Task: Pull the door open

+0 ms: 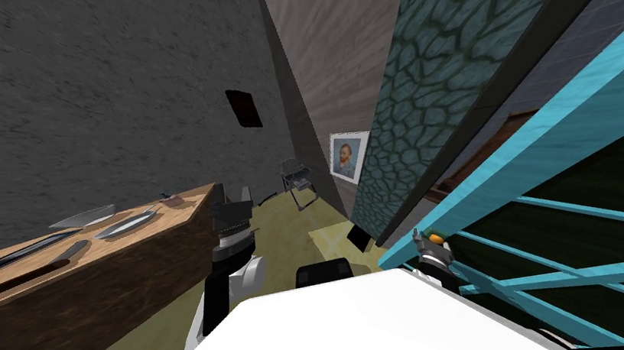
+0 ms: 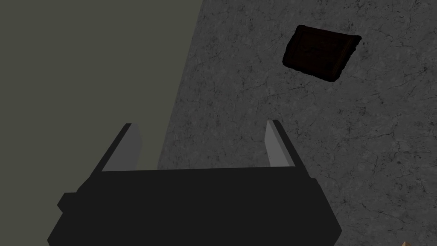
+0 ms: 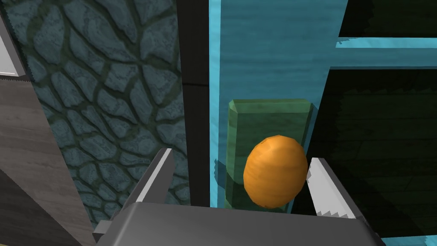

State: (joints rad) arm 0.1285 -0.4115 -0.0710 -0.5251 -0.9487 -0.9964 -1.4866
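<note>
The door [image 3: 277, 47] has a teal frame and dark panes, and in the head view it slants across the right side [image 1: 528, 129]. An orange round knob [image 3: 275, 171] sits on a green plate [image 3: 269, 115] on the frame's edge. My right gripper [image 3: 241, 156] is open around the knob, which lies between the fingers. The knob rests close against one finger [image 3: 320, 183] and stands well apart from the other. In the head view this gripper [image 1: 433, 247] sits at the door's edge by the knob [image 1: 436, 238]. My left gripper [image 2: 201, 124] is open and holds nothing, raised near the table [image 1: 231, 215].
A wall of teal stone pattern [image 1: 442, 72] adjoins the door, with a dark jamb between. On my left stands a long wooden table [image 1: 51, 300] bearing plates and knives. A small chair [image 1: 298, 178] stands far ahead on the yellowish floor, and a portrait hangs on the wall.
</note>
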